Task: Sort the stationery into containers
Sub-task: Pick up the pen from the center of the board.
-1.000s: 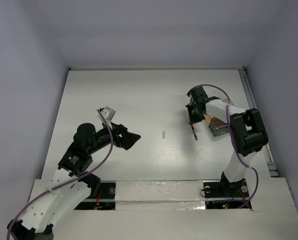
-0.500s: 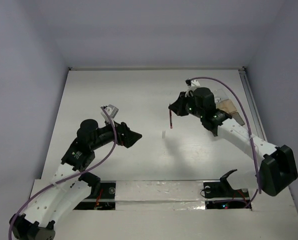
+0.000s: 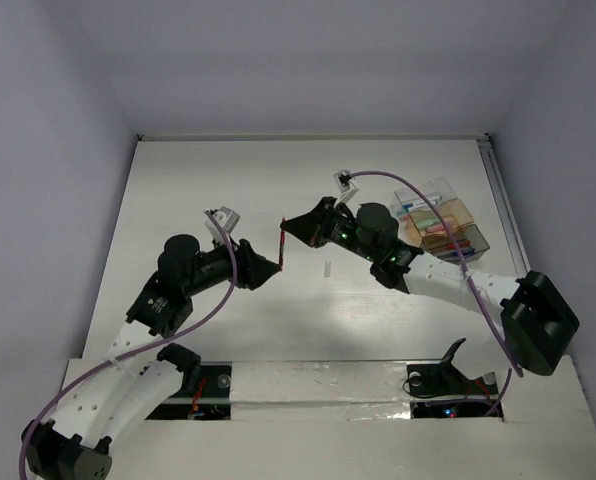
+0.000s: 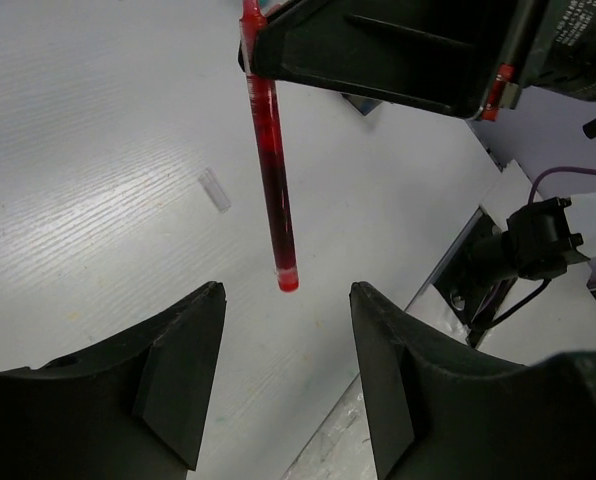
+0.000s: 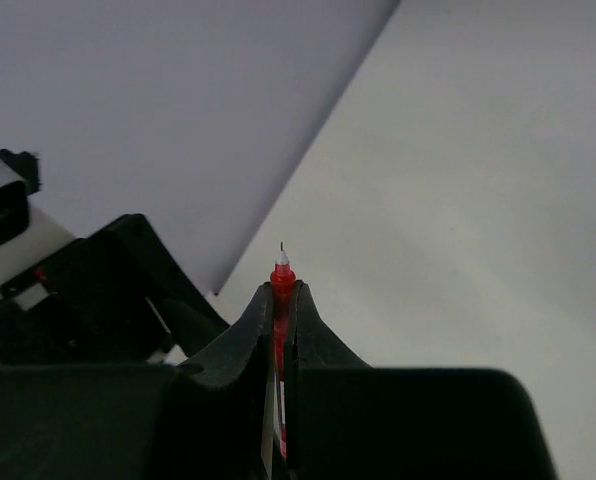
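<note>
Currently the right gripper, clamped tight on the red pen, hangs it mid-table, well left of the containers, its free end between the left gripper's half-open, empty jaws, so an early release would probably drop it.

White table, flat matte top with a faint wood-like grain in the left wrist view; plain pale lavender walls close it in on the left, back and right. A metal rail runs along the table's right edge from the far corner toward the near side, and a white panel with a glossy taped seam spans the near edge. One small clear tube-like piece lies flat on the bare tabletop near the middle, on its own; what it is cannot be told.
</note>
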`<move>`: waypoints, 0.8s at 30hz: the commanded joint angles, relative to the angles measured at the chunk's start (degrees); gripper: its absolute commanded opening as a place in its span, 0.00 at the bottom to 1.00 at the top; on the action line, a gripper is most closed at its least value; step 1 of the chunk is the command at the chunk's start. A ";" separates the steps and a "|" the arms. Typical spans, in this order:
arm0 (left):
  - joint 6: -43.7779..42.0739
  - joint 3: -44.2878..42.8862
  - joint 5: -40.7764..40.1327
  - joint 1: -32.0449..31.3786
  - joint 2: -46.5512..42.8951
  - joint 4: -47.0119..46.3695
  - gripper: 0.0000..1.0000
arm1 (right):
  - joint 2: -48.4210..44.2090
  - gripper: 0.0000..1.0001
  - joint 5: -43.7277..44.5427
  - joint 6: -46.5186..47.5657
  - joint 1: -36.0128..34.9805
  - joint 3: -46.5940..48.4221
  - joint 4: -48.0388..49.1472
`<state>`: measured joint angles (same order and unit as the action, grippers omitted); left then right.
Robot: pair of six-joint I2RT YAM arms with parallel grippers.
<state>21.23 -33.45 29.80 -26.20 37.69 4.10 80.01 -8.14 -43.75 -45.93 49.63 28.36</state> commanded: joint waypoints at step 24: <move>0.48 -0.03 0.61 3.25 0.63 -2.60 0.00 | 5.86 0.00 -4.51 -6.35 -4.08 1.97 18.49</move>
<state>22.09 -33.45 30.13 -24.18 39.11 3.66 85.67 -11.46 -49.58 -49.58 49.69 42.24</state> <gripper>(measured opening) 0.056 0.056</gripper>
